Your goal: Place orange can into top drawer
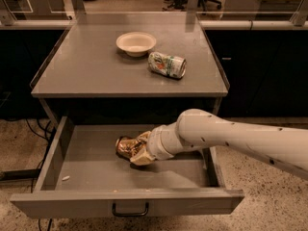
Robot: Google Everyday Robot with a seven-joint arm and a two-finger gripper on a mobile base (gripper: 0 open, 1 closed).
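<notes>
— Below the grey table [86, 76], is the top drawer [72, 207] out?
— Pulled wide open. The pale arm [231, 138] comes in from the right, its far end cut off, and reaches inside.
— On top?
— A bowl [136, 43], and a white and green can [167, 64] on its side.
— The gripper [137, 150]?
— Low inside the drawer, fingers starting to open around the orange can [124, 146]. They hide its right end; whether it touches the floor, I cannot tell.

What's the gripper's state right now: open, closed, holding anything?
Gripper: starting to open around the orange can, low inside the open top drawer.
</notes>
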